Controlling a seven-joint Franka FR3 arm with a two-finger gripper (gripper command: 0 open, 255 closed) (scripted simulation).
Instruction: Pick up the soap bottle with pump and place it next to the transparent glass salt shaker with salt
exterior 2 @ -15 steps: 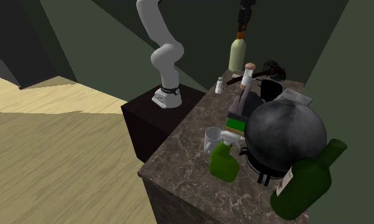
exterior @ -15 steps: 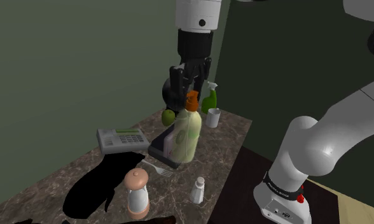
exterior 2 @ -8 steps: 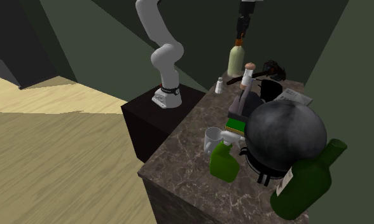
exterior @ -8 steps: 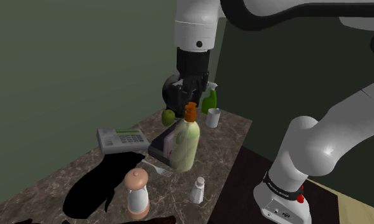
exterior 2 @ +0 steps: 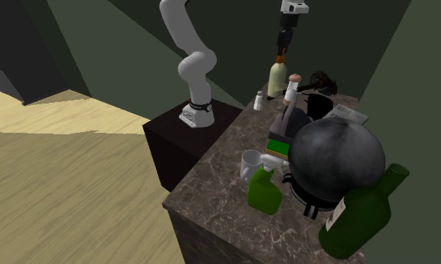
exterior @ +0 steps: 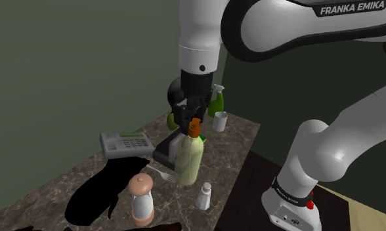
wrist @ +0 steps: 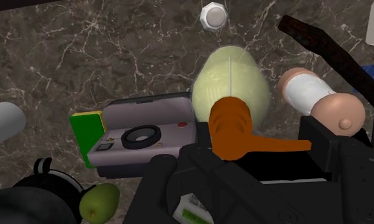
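My gripper (exterior: 194, 122) is shut on the orange pump (wrist: 233, 130) of the pale yellow-green soap bottle (exterior: 189, 157), which hangs upright under it. The bottle is low over the marble table (exterior: 86, 170), just to the shoulder view's right of the fork (exterior: 162, 174); I cannot tell whether its base touches. The small white-capped salt shaker (exterior: 204, 195) stands a short way in front of it, near the table's edge. In the second exterior view the gripper (exterior 2: 280, 52) holds the bottle (exterior 2: 277, 77) beside the shaker (exterior 2: 259, 100). From the wrist, the shaker's cap (wrist: 214, 14) lies just beyond the bottle's body (wrist: 233, 76).
A pink-topped grinder (exterior: 141, 199) stands to the shoulder view's left of the shaker. Behind the bottle lie a flat box (exterior: 165, 147), a keypad phone (exterior: 125, 143), an apple (wrist: 100, 200), a white cup (exterior: 219, 121) and a green spray bottle (exterior: 216, 102). A big black round object (exterior 2: 335, 157) and a green wine bottle (exterior 2: 361, 217) crowd the far end.
The gripper has come down with the soap bottle, lowering it toward the table and closer to the salt shaker. Nothing else moved.
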